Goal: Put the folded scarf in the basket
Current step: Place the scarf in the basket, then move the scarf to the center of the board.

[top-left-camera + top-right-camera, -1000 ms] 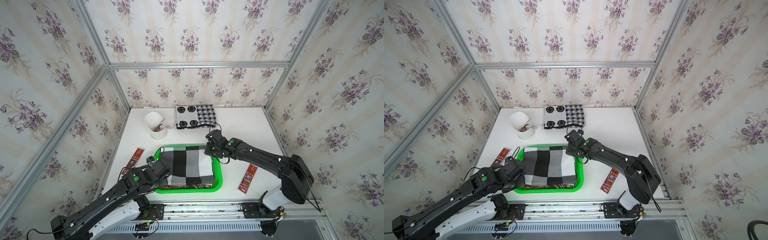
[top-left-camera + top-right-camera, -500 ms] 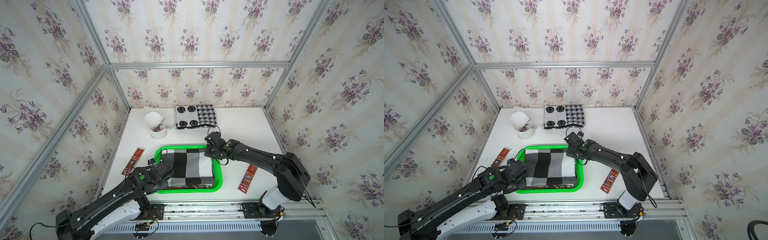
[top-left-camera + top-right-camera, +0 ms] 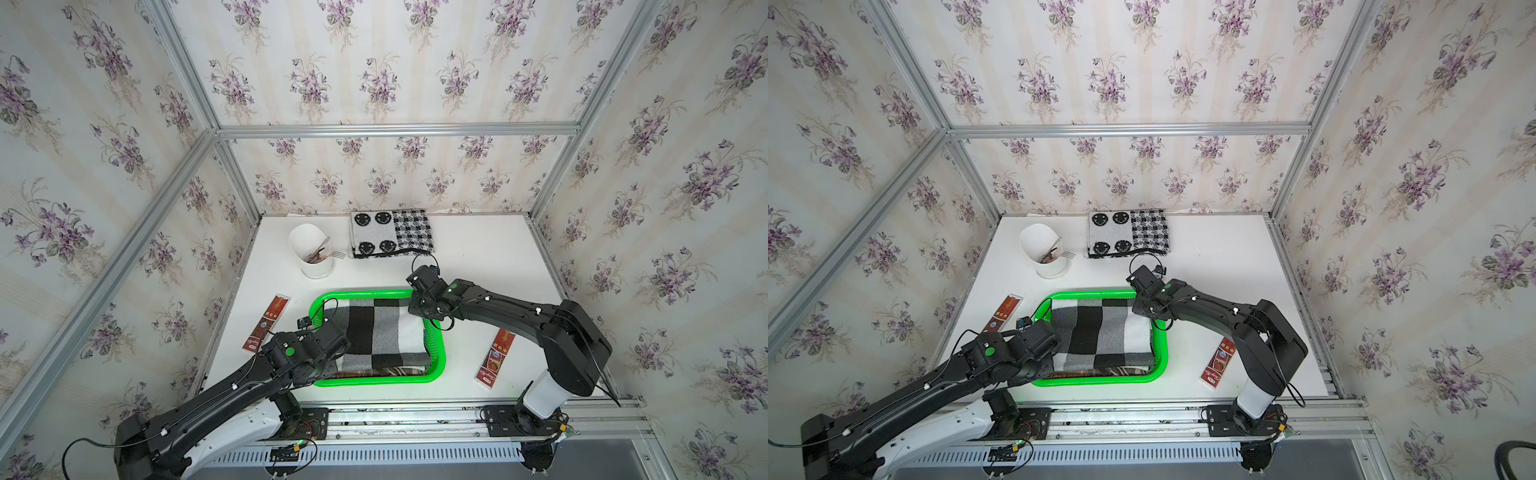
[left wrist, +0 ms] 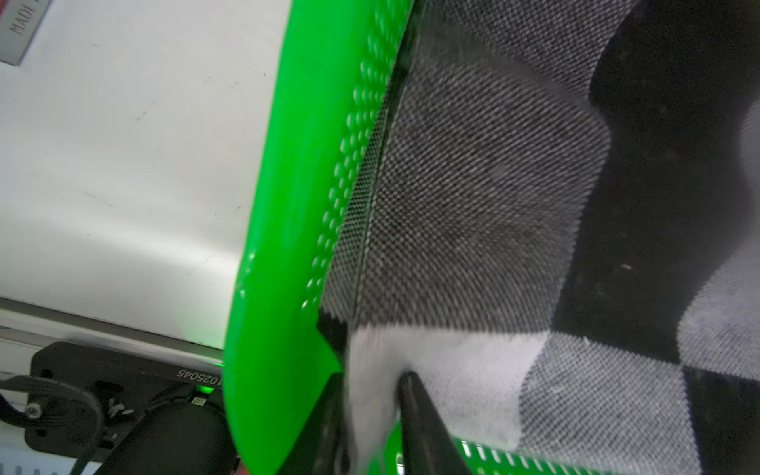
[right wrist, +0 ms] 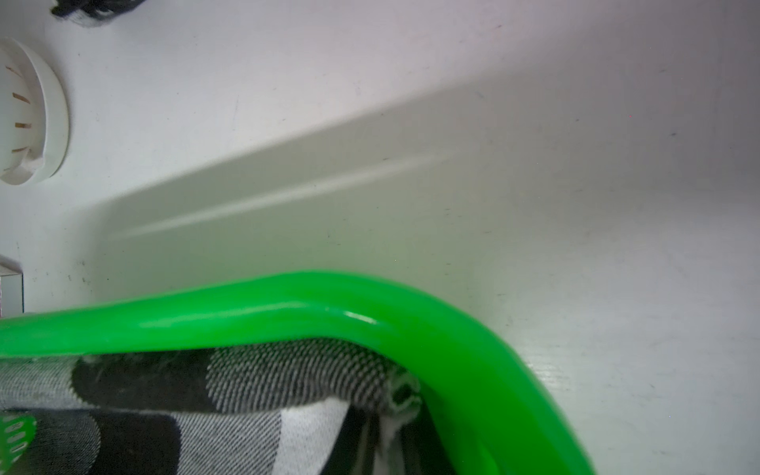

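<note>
Releasing the scarf appears to be the step in hand. It lies folded inside the basket, covers most of the floor, and its visible edges sit within the rim.

Gripper positions:
- The left gripper is at the basket corner nearest the left arm's base. Its fingers stand slightly apart with a white fold of scarf between them. Whether they pinch that fold cannot be told.
- The right gripper is at the basket's opposite, far corner. Only the finger ends show, with cloth between them, and their grip cannot be told either.

Procedure:
1. Spread both pairs of fingers fully before any lift, so that no fold is drawn up with them.
2. Raise each gripper straight up out of the basket. Sideways travel risks hooking the rim and sliding the basket across the surface.
3. Confirm that no scarf corner hangs over the rim; the knit looks soft and likely to snag on a finger
</note>
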{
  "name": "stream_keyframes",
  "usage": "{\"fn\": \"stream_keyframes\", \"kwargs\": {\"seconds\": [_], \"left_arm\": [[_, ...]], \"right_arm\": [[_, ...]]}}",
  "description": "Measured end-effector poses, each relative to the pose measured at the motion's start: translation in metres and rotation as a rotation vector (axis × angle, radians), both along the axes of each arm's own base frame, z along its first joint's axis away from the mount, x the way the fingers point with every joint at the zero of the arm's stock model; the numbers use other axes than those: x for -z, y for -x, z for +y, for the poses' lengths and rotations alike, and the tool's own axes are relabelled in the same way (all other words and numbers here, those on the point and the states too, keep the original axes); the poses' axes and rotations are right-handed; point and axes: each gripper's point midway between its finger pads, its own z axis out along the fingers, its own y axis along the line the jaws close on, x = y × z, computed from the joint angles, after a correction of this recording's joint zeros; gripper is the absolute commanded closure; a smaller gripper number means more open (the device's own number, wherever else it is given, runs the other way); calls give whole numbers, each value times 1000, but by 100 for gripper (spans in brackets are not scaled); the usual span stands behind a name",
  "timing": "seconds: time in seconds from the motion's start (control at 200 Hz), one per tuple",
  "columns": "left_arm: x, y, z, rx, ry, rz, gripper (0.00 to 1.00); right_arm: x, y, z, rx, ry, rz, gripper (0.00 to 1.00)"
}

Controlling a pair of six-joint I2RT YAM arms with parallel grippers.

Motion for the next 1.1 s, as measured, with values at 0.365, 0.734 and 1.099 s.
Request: {"fn": "stream_keyframes", "kwargs": {"seconds": [0.365,0.734,1.099], "left_arm": [[-62,-15,-1,-6,21,-131,45],[-102,-85,-43,61,11,-252,45],[-132,-193,-81,80,100,-317,39]], "right_arm": [[-52,-5,-8,25,-44,-107,57],[-103,-90,-42,104,-134,-223,40],[-24,-221,-79,199,-290,-131,26]]}}
